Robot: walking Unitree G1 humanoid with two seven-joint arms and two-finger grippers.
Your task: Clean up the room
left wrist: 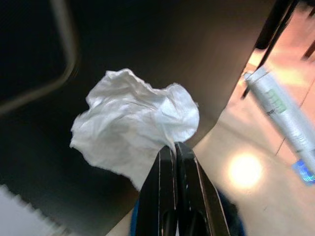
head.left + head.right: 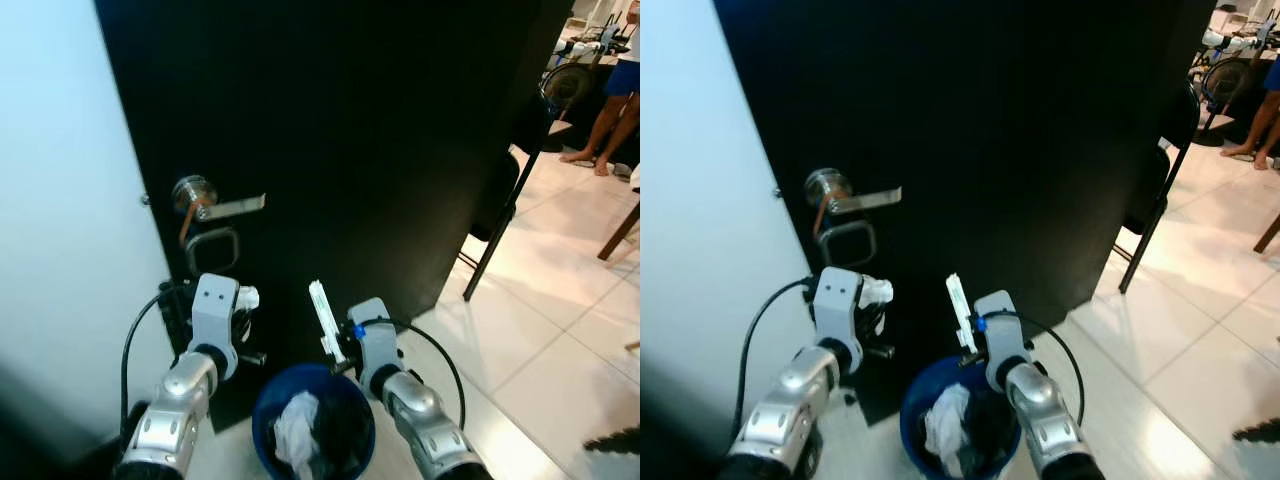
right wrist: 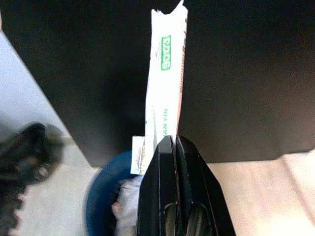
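Some rubbish already lies in the blue bin (image 2: 268,432) — left pincer (image 1: 173,146) clamped on crumpled tissue (image 1: 133,123), right pincer (image 3: 173,140) clamped on a paper wrapper (image 3: 166,88), both undropped.

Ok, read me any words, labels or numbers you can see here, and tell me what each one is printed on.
Green block print near the top of the white paper wrapper, pinched in the right gripper: too blurred to read.
Green letters lower on the same wrapper: "AN YIN", with the start cut off.
Green mark on the wrapper in the left wrist view: blurred, unreadable.
Crumpled tissue in the left gripper: no print.
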